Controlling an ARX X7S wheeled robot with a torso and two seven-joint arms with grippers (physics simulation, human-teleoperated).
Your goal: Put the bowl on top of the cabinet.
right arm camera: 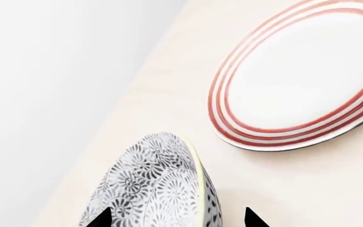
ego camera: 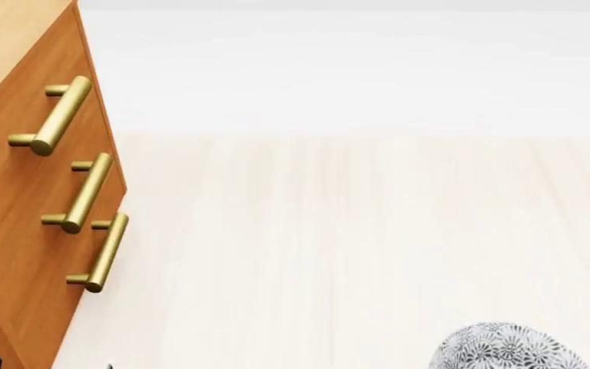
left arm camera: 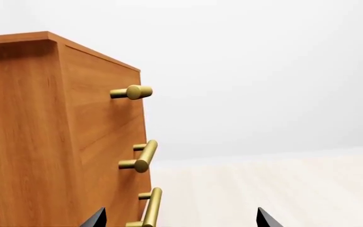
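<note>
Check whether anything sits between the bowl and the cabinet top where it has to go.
Nothing visible does. In the head view the bowl is low at the right, the cabinet at the left, with only bare pale floor between them. The plate lies beside the bowl, seen only by the right wrist camera.

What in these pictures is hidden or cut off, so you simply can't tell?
- Bowl: head view's bottom edge cuts it.
- Right gripper: only fingertips show beside the bowl; grip unclear.
- Cabinet top: hardly visible from any view.
- Plate: right wrist view's edge crops it.

Bright even light, sharp, faint shadows
</note>
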